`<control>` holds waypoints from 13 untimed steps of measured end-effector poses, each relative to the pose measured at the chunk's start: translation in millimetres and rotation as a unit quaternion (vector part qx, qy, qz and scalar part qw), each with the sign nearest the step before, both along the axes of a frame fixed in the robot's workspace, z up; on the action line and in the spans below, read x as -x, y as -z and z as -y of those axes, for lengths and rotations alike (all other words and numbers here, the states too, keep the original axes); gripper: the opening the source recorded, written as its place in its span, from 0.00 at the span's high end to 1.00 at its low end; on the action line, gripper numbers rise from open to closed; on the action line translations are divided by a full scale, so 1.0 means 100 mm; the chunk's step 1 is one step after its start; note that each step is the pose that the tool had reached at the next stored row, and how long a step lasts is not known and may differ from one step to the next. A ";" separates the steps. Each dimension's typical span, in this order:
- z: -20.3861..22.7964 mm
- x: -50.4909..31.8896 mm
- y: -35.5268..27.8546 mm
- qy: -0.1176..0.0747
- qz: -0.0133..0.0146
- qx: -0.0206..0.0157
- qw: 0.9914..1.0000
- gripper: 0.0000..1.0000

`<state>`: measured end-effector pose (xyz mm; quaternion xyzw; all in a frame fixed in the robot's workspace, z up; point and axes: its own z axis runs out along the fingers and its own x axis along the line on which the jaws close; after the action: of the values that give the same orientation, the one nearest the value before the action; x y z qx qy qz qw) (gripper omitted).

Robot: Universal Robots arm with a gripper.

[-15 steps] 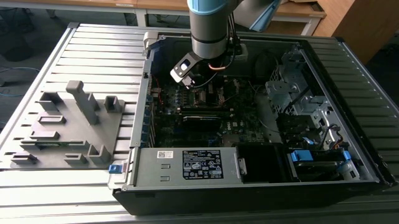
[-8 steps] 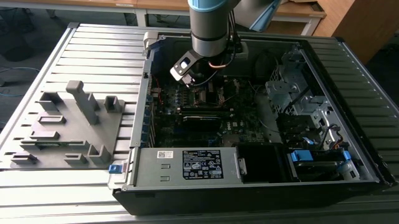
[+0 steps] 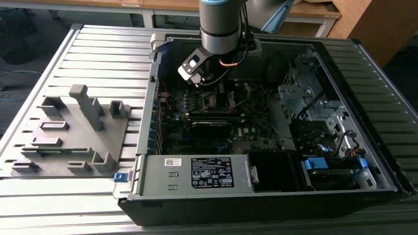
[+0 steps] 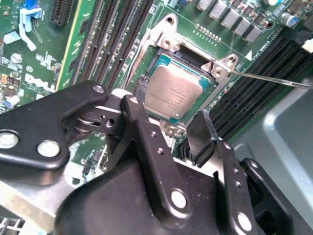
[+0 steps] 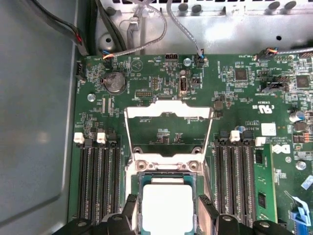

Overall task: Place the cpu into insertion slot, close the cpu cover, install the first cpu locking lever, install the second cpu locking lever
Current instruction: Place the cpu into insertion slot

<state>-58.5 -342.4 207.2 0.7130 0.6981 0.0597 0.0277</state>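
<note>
Already the cpu (image 4: 173, 90) lies in its socket, with faint unreadable print on its grey face. The cpu cover (image 5: 166, 110) stands hinged open beside it. Spread, empty jaws straddle the cpu above the white-lettered motherboard (image 5: 234, 98).

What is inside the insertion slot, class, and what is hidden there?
The cpu lies in the insertion slot, grey face up, with the cpu cover standing open. The slot's contacts under the chip are covered.

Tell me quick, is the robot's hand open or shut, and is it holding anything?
Hand: open, holding nothing, above the cpu lying in its socket.
</note>
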 end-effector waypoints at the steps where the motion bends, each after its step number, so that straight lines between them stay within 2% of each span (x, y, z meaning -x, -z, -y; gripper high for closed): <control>1: 0.000 0.000 0.000 0.000 0.000 0.000 1.000 0.40; 8: 0.000 0.000 -0.001 0.000 0.000 0.000 1.000 0.42; 9: 0.000 0.000 -0.001 0.000 0.000 0.000 1.000 0.48; 10: 0.000 0.000 -0.001 0.000 0.000 0.000 1.000 0.48; 12: 0.000 0.000 -0.001 0.000 0.000 0.000 1.000 0.60; 13: 0.000 0.000 -0.001 0.000 0.000 0.000 1.000 0.60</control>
<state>-58.6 -342.5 207.2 0.7130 0.6980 0.0598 0.0276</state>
